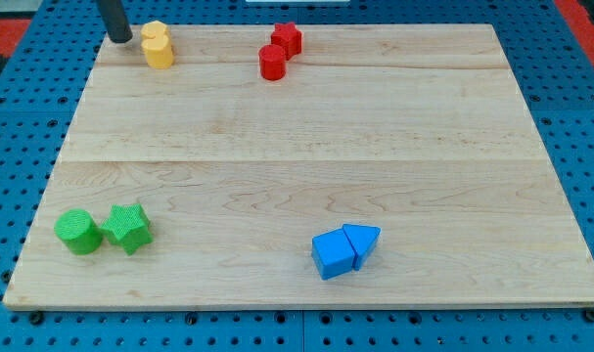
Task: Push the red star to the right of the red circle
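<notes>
A robotics lab bench, set up for a tabletop pushing trial.

A pale wooden board (306, 176) made of joined planks lies flat on a blue perforated base plate (580, 117), the kind of gridded mounting surface found in a test rig rather than a home or shop. A dark rod comes down at the view's top left, my tip (121, 39) resting near the board's corner. Small plastic blocks in plain colours sit in tidy pairs, such as a green circle (78, 232) beside a green star (128, 227). A strip of red flooring (582, 15) shows at the view's top right.
</notes>
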Available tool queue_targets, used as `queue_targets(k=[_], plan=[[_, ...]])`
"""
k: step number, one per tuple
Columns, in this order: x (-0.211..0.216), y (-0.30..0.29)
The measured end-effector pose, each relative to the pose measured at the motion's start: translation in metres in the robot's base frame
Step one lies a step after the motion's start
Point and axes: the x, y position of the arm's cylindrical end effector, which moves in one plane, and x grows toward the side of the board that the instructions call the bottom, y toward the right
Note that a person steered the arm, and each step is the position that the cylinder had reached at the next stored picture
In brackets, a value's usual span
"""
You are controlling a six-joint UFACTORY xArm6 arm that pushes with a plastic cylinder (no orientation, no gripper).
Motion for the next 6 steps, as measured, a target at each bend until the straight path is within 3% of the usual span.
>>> queue_targets(k=[1, 4, 6], plan=[[-0.010, 0.023], [-0.009, 0.202], [0.033, 0.268]])
